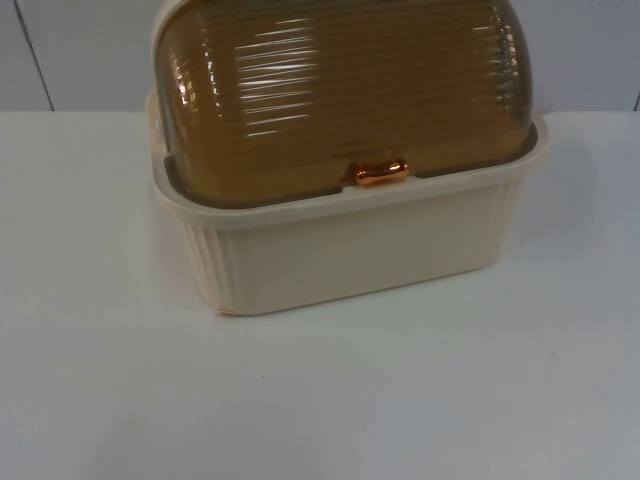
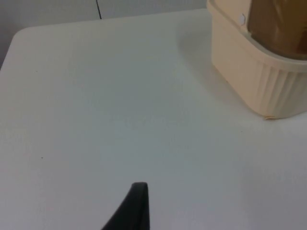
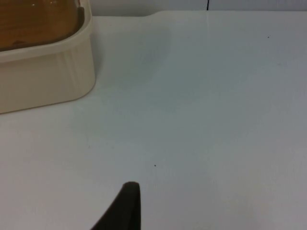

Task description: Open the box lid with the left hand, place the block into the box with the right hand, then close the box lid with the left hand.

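Observation:
A cream box (image 1: 350, 250) with ribbed walls stands at the middle back of the white table. Its amber see-through ribbed lid (image 1: 330, 90) is down over the rim, and a small copper handle (image 1: 380, 173) sits at the lid's front edge. The left wrist view takes in the box's corner (image 2: 259, 81) from the side, with my left gripper (image 2: 136, 206) hovering over bare table some way off it. My right gripper (image 3: 124, 206) hangs over bare table on the other side, apart from the box (image 3: 43, 81). Neither gripper touches anything.
The white table top (image 1: 320, 400) spreads out in front of and beside the box. A grey partition wall (image 1: 80, 50) closes off the back. The table's rounded far corner (image 2: 19, 33) lies off to the left arm's side.

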Tool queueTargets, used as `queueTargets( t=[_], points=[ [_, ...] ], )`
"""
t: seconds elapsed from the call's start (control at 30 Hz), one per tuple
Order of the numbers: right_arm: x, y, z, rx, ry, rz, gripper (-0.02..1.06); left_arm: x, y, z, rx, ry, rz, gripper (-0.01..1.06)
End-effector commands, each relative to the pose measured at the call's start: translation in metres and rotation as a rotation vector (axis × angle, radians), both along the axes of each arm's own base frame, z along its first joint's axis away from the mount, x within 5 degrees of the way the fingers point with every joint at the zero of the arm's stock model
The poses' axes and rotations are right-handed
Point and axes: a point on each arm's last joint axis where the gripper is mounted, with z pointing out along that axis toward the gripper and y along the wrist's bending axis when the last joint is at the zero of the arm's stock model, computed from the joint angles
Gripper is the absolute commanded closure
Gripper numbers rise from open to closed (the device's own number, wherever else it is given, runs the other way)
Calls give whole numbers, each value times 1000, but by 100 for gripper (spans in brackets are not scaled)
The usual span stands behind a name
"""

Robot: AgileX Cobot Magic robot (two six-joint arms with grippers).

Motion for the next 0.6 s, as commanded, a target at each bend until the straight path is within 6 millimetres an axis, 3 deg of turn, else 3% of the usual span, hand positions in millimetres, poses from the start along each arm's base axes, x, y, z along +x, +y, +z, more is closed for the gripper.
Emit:
queueTargets(
  t=[0.0, 0.57],
  points=[
    [1, 0, 0, 1, -13, 5, 0, 1, 0, -1, -8, -2, -2, 1],
    [0, 2, 0, -14, -12, 37, 0, 1, 0, -1, -8, -2, -2, 1]
  ],
)
